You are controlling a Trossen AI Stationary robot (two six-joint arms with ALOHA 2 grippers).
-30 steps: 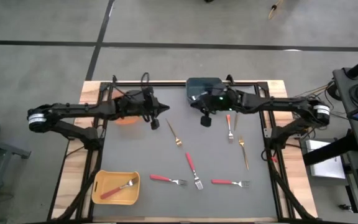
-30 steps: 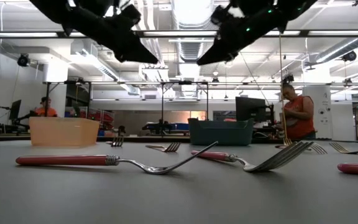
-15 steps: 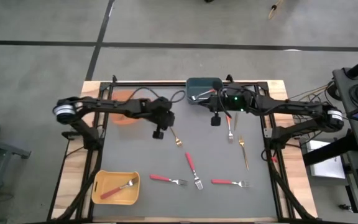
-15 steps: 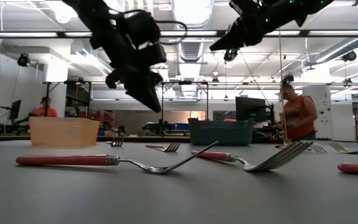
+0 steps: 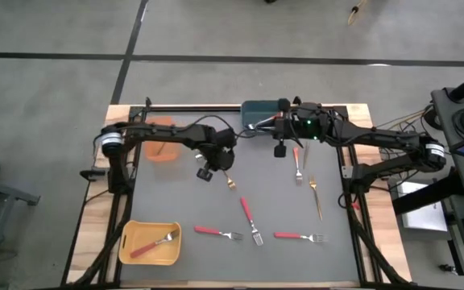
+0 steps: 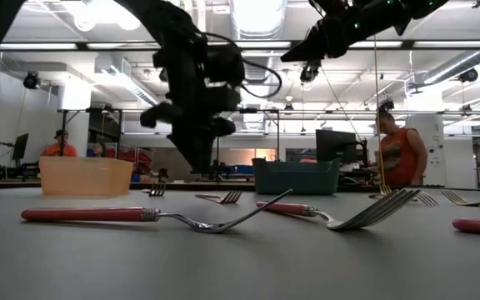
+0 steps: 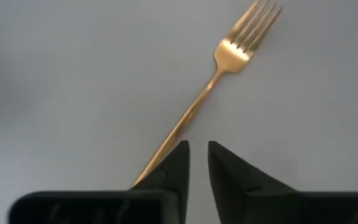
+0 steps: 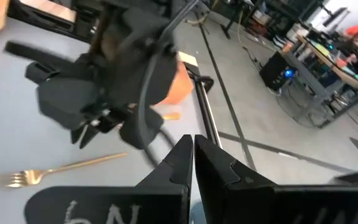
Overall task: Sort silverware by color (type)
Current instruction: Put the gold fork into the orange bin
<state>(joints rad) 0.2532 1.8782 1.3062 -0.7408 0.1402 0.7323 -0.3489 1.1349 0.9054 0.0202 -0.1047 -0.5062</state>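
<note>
- Left tool (image 5: pixel 209 171): lowered over the grey worktop (image 5: pixel 176 201) near its middle, fingers (image 7: pixel 178 163) parted by a narrow gap and holding nothing.
- Gold fork (image 7: pixel 210 90) (image 5: pixel 227 176): lies flat on the worktop directly ahead of the left tool; its handle end runs in beside the tip of one finger, its tines point away from the tool. In the high view it lies just beside the tool.
- Right tool (image 5: pixel 280 151): raised above the far part of the worktop, close to the blue-grey bin (image 5: pixel 258 113); fingers (image 8: pixel 180 160) pressed together with nothing between them.
- Second gold fork (image 5: pixel 316 196): on the worktop, below and to the right of the right tool in the high view, well apart from it.
- Orange-handled fork (image 5: pixel 296 166): flat on the worktop, near the right tool.
- Red-handled forks: three lie on the near part of the worktop, well apart from both tools (image 5: pixel 250 220) (image 5: pixel 217 233) (image 5: pixel 299 237); a fourth rests inside the yellow bin (image 5: pixel 126 242) at the near left corner (image 5: pixel 155 242).
- Orange bin (image 5: pixel 162 154): at the far left, behind the left arm.
- Background: a person (image 6: pixel 401 152) in an orange top stands beyond the worktop.
</note>
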